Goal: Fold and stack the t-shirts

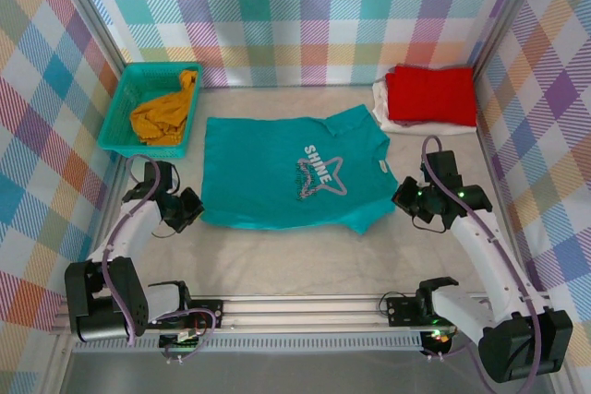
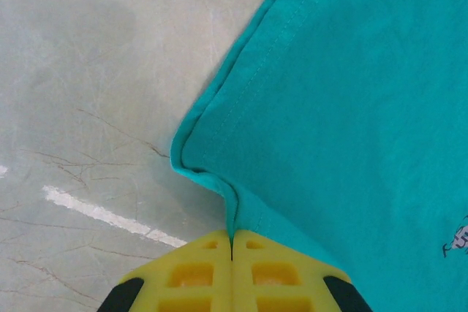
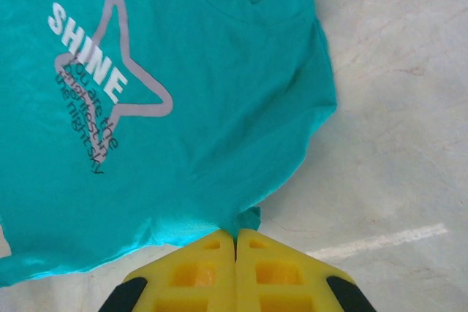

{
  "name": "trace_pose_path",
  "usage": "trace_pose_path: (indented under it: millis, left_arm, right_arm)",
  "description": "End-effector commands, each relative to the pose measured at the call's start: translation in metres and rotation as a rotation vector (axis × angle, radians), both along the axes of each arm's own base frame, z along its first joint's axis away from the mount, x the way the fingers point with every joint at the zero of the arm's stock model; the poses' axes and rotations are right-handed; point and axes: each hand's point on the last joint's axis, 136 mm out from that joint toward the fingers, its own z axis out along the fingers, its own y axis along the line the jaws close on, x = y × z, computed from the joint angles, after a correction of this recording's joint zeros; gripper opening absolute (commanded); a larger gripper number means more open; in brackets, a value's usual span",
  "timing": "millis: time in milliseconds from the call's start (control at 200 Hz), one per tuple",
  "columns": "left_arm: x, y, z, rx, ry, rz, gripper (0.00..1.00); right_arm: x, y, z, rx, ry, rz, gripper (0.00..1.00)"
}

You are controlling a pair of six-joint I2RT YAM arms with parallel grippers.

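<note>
The teal t-shirt [image 1: 295,173] lay spread flat in the middle of the bench [image 1: 305,265], with the white "SHINE" star print facing up and the collar toward the right side. The left hand [image 2: 232,242] was at the near-left corner of the shirt. Its yellow fingers were pressed fully together, with the hem corner pinched between them. The right hand [image 3: 235,237] was at the right side of the shirt, also fully closed, and it gripped the edge of the near sleeve. In the far right corner a folded red t-shirt [image 1: 430,94] rested on top of a white t-shirt [image 1: 383,110]. At the far left, a crumpled mustard-yellow t-shirt [image 1: 166,113] lay inside a teal basket [image 1: 118,126].
</note>
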Motion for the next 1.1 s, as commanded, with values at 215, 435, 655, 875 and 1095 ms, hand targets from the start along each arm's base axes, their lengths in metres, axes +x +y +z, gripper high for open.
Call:
trace_pose_path:
  millis: [215,435,655,875,1095]
  left_arm:
    - [0.011,0.005,0.003,0.009,0.008,0.0,0.0]
    - [0.027,0.008,0.016,0.021,-0.011,-0.018,0.0]
    - [0.054,0.006,0.01,0.002,0.004,-0.056,0.0]
    - [0.084,0.007,0.001,-0.004,0.011,-0.078,0.0]
    - [0.093,0.015,-0.002,0.034,0.021,-0.088,0.0]
  right_arm:
    - [0.019,0.002,0.013,0.006,-0.051,-0.002,0.0]
    - [0.036,0.005,0.016,0.016,-0.048,-0.005,0.0]
    - [0.062,0.004,0.018,-0.005,-0.045,-0.028,0.0]
    - [0.097,0.005,0.007,-0.031,-0.023,-0.02,0.0]
    - [0.126,0.006,0.0,-0.043,0.001,-0.025,0.0]
